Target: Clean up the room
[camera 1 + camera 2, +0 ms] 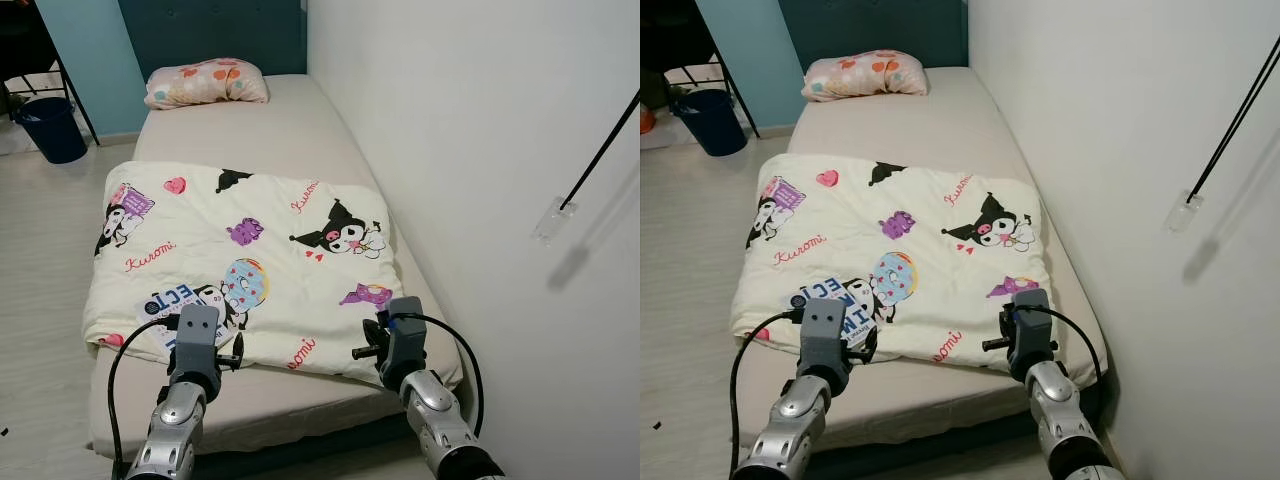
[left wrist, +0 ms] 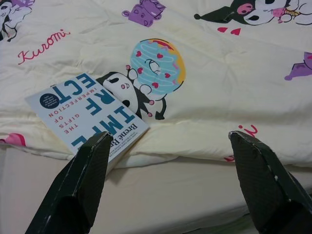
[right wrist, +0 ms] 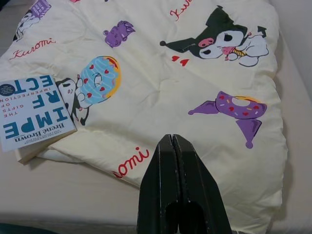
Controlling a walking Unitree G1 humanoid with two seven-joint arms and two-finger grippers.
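Bed (image 1: 300, 130) runs from near to far along the right wall; robot stands at its near end, both arms raised over the foot

Blanket (image 1: 280, 250), cream with cartoon prints, lies spread fairly flat over the near half of the mattress, edges a little uneven at the near left corner. Pillow (image 1: 207, 83) sits at the far end by the headboard, roughly in place. Far half of the mattress is bare

Book (image 2: 85, 113), white cover with blue lettering, lies face up on the blanket's near left corner, overhanging its edge slightly. It looks like the main item left out of place

Left gripper (image 2: 168, 183) hovers just near of the book, above the bare strip of mattress; jaws spread wide, holding nothing. One finger (image 2: 78, 187) lines up close to the book's near corner, no contact seen

Right gripper (image 3: 178, 187) hangs over the blanket's near right edge; jaws pressed together, nothing between them

Dark bin (image 1: 52, 128) stands on the floor at far left, well apart from the bed

Judgement: bedding mostly laid out, tidying partly along. Book not yet picked up. Left arm seems set to reach for it; where it belongs cannot be told from these views
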